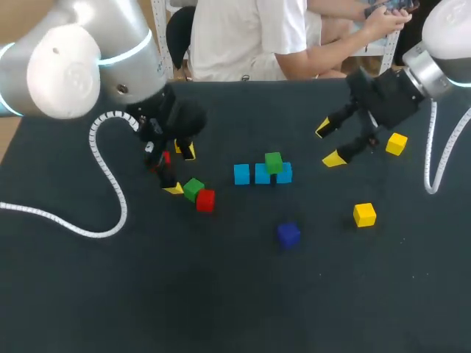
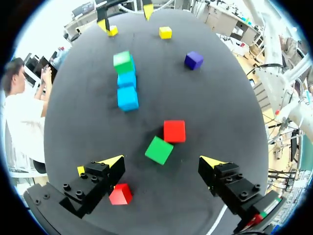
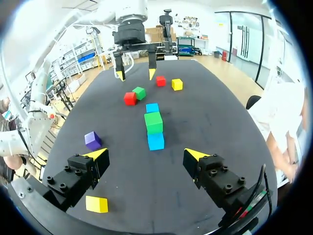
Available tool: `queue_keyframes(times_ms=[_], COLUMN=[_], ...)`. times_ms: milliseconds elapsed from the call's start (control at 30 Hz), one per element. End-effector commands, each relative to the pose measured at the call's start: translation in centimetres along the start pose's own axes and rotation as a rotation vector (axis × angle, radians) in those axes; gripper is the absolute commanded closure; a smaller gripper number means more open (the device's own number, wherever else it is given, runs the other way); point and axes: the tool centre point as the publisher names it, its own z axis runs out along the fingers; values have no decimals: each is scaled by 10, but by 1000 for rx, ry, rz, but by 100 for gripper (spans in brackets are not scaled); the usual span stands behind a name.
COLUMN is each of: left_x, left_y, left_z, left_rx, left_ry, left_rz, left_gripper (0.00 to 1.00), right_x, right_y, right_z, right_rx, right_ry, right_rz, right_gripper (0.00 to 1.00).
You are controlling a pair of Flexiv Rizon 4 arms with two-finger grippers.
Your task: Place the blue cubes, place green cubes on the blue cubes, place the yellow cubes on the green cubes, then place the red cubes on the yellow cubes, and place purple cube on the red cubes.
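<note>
Three blue cubes (image 1: 241,174) lie in a row mid-table, and a green cube (image 1: 273,162) sits on top of the row. A second green cube (image 1: 193,189) and a red cube (image 1: 205,200) touch each other to the left. My left gripper (image 1: 175,169) hangs open over them; in its wrist view the green cube (image 2: 159,150) lies just ahead of the gap and the red cube (image 2: 174,131) beyond. Another red cube (image 2: 120,194) and a yellow cube (image 2: 80,170) lie by one finger. My right gripper (image 1: 328,144) stands open and empty, facing the row's end blue cube (image 3: 156,141).
Two yellow cubes (image 1: 397,143) (image 1: 364,214) lie on the right, one beside my right gripper. A purple cube (image 1: 288,234) sits in front of the blue row. A white coiled cable (image 1: 110,184) from my left arm lies on the table's left side.
</note>
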Motion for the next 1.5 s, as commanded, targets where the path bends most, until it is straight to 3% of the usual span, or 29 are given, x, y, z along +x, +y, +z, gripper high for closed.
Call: queue_keyframes(times_ms=[33,167,600,667,833,1067,1267,1500], left_x=[0,3,3,1,0,8,5,1], left_y=[7,7,7,7,6,9,21,33], left_z=[5,11,11,10,12,17,19,40], left_rx=[34,41,41,11,46,61,54,94], left_ry=[2,-31,-31,-19,56,92,105,82], left_rz=[3,-30,-30,30,153,191,252,277], left_gripper=[0,0,0,0,0,0,0,0], right_x=[0,0,0,0,0,0,0,0], right_y=[0,0,0,0,0,0,0,0], right_z=[0,0,0,0,0,0,0,0], right_rx=[-1,-1,-1,-1,-1,-1,-1,-1], right_ry=[-2,-2,-2,-2,-2,-2,-2,-2], right_rz=[-1,-1,-1,-1,-1,-1,-1,-1], right_gripper=[0,0,0,0,0,0,0,0])
